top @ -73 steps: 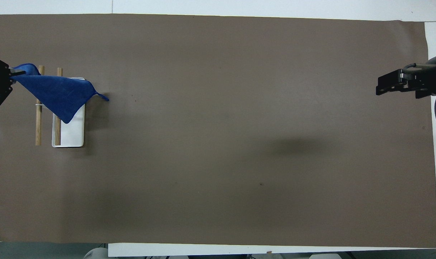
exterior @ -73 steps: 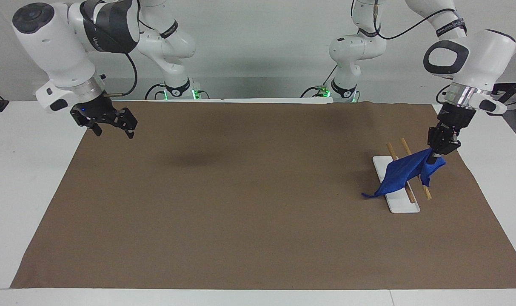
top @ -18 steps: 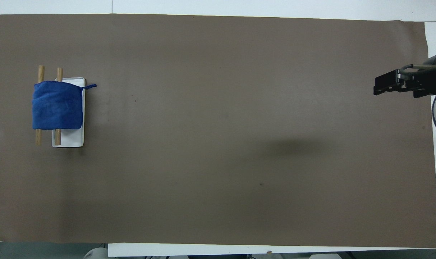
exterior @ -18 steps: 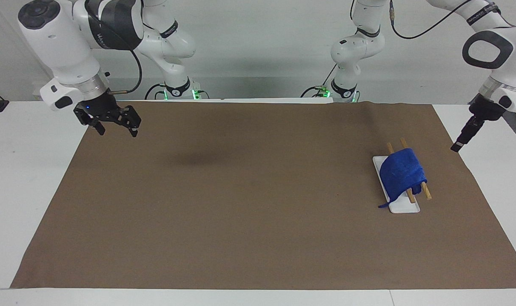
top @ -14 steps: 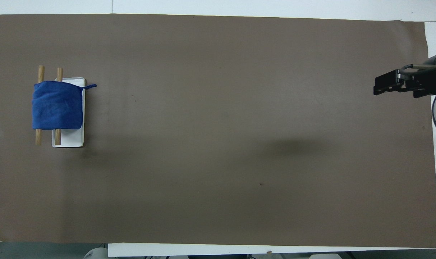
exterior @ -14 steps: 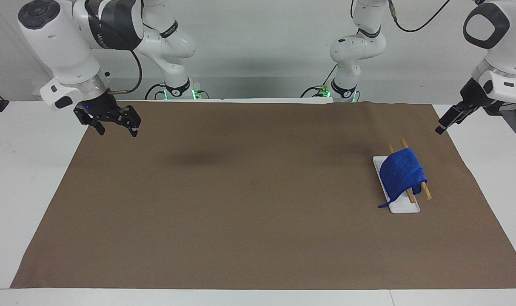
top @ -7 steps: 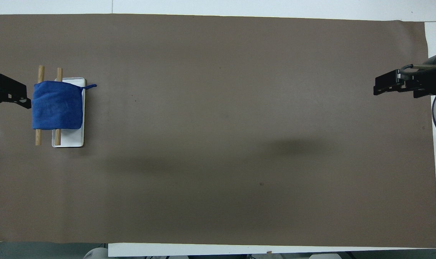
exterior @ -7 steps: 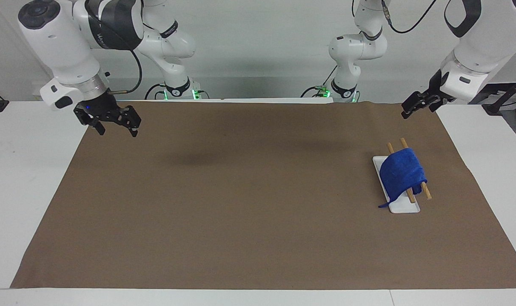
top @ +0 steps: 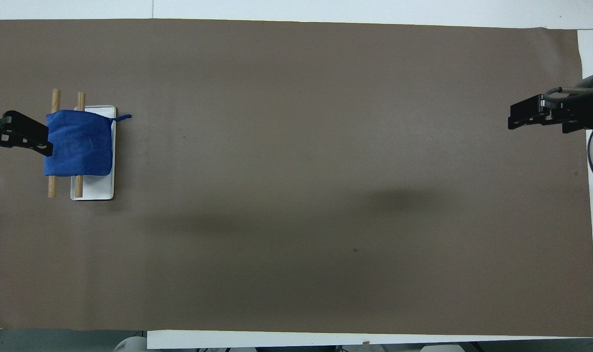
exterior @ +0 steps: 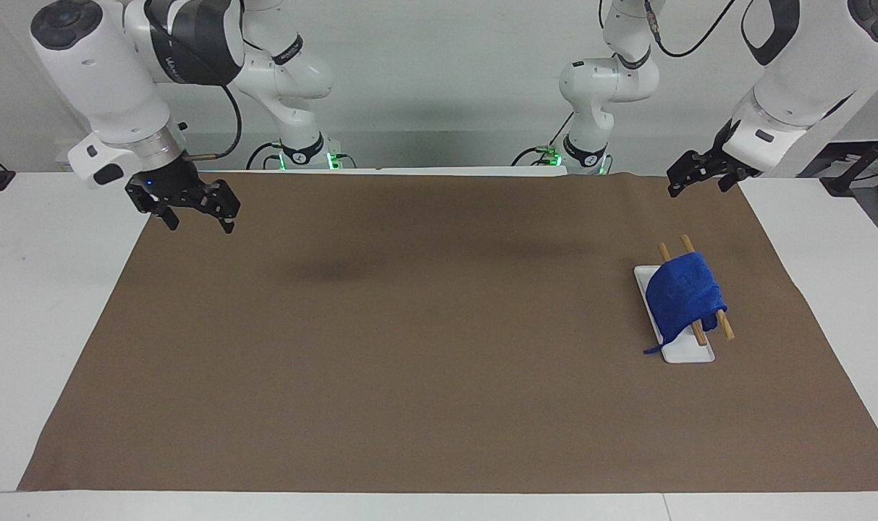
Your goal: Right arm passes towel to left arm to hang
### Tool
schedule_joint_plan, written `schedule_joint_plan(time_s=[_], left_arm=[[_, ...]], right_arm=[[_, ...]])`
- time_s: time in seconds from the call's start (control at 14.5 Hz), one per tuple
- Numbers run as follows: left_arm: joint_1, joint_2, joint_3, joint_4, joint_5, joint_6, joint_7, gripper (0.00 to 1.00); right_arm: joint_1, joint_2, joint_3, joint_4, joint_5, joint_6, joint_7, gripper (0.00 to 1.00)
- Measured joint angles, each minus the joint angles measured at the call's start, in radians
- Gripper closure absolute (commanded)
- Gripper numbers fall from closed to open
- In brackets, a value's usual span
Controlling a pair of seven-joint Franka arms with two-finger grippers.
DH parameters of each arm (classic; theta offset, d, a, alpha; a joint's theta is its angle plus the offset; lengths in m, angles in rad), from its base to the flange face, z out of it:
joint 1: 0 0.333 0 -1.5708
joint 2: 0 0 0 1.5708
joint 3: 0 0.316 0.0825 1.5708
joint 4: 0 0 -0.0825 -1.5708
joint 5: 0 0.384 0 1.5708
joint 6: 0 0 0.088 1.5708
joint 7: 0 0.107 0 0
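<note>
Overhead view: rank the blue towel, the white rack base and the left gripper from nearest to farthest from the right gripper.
From the right gripper:
1. White rack base, under the rods at the left arm's end.
2. Blue towel, draped over both wooden rods.
3. Left gripper, beside the towel's outer edge.

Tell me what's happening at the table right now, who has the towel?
Neither arm holds it. The small royal-blue cloth towel is draped over the two wooden rods of the rack, which stands on a white rectangular base toward the left arm's end of the brown mat. The left arm's black end effector hangs empty in the air above the mat's corner by its base. The right arm's black end effector waits open over the other end of the mat, also empty.
</note>
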Motion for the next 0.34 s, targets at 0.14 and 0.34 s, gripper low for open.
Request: schedule_joint_plan(time_s=[0.14, 0.34], left_arm=[[0.000, -0.002, 0.000, 0.001, 0.000, 0.007, 0.002, 0.00], [0.000, -0.004, 0.000, 0.003, 0.000, 0.022, 0.007, 0.00]], right_arm=[[0.000, 0.000, 0.000, 0.000, 0.000, 0.000, 0.000, 0.00], [0.000, 0.000, 0.000, 0.000, 0.000, 0.000, 0.000, 0.00]])
